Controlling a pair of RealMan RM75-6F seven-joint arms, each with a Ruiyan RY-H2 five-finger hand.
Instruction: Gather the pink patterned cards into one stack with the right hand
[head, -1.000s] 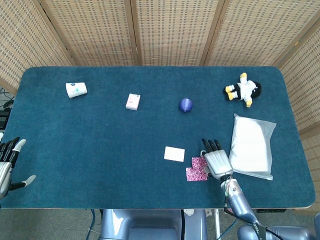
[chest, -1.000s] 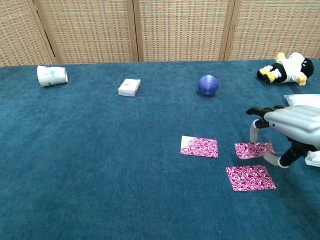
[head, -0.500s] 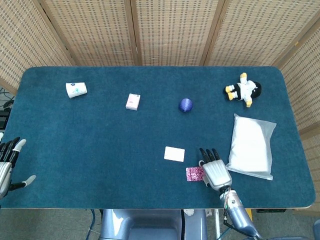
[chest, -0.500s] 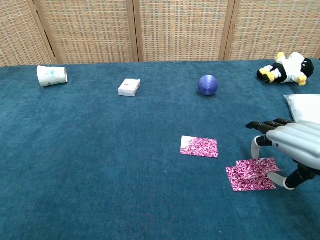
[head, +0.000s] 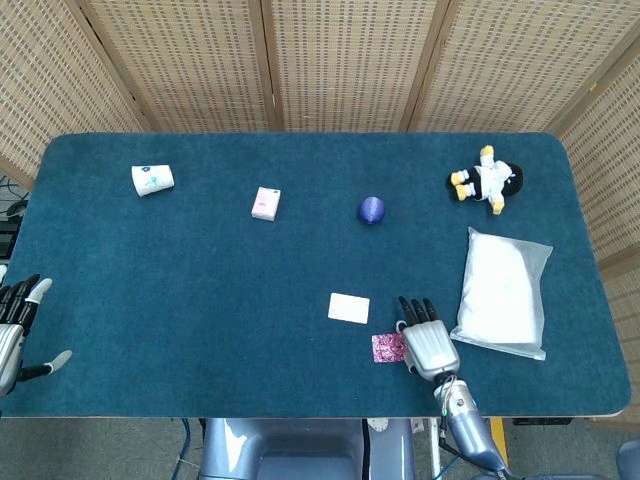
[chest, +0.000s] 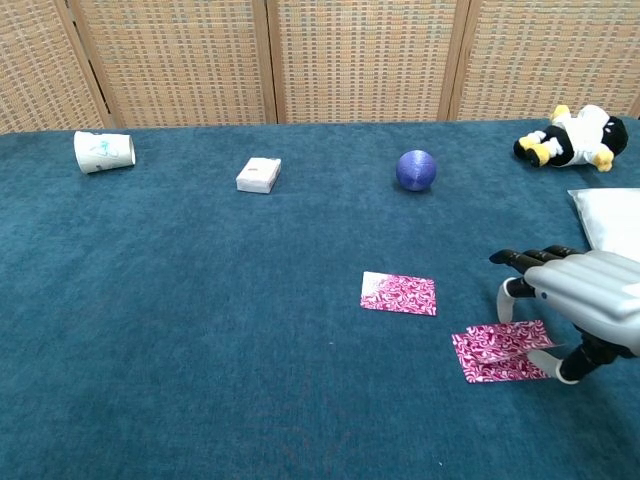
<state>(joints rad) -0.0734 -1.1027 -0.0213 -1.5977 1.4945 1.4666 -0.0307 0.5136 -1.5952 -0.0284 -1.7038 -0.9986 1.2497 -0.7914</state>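
- Under the right robot hand (chest: 585, 305), one pink card has been drawn toward the desk's near edge and onto a second, so that a two-card pile (chest: 500, 350) is now seen where two separate cards lay a second ago.
- Over that pile the robot hand is held palm down, fingers (chest: 528, 258) curved and spread, with the thumb beside the pile's right edge.
- The top card is seen tilted and pinched between thumb and finger, so the robot hand is judged to be holding it.
- Just left of the robot hand and a little farther from the robot, a third card (chest: 399, 293) is left lying apart, flat on the desk (chest: 200, 330); it shows as a pale rectangle (head: 349, 308) in the head view.
- Two of three cards are therefore judged gathered; the third is yet to be brought over, and the pile is not squarely aligned.
- At the desk's far left edge, the left robot hand (head: 18, 325) is seen idle, fingers apart, holding nothing.
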